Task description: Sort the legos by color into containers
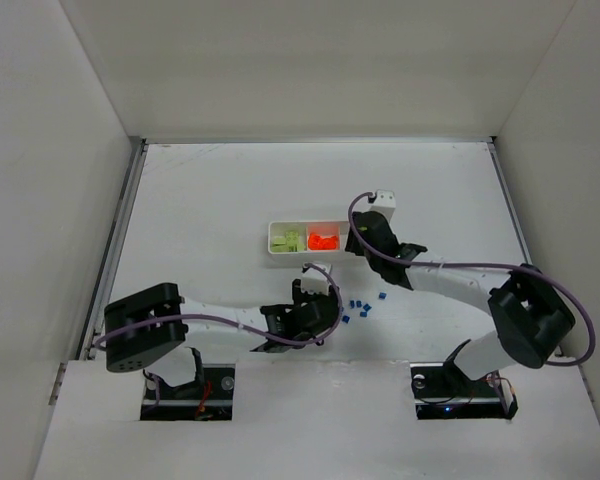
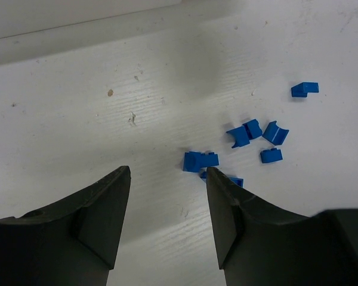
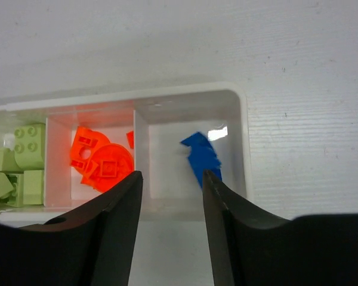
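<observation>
The white tray (image 3: 241, 119) has three compartments. Lime green legos (image 3: 24, 158) fill its left one and orange legos (image 3: 101, 164) the middle one. A blurred blue lego (image 3: 200, 155) is in the right one, just beyond my right gripper (image 3: 171, 174), which hangs open and empty over that compartment's near wall. In the top view the right gripper (image 1: 355, 243) covers the tray's (image 1: 276, 240) right end. Several loose blue legos (image 2: 244, 132) lie on the table. My left gripper (image 2: 167, 173) is open above bare table, its right finger beside the nearest blue lego (image 2: 200, 161).
White walls enclose the table on three sides. The loose blue legos (image 1: 362, 305) lie between the two arms, just in front of the tray. The right arm's cable (image 1: 450, 265) arcs over the table's right half.
</observation>
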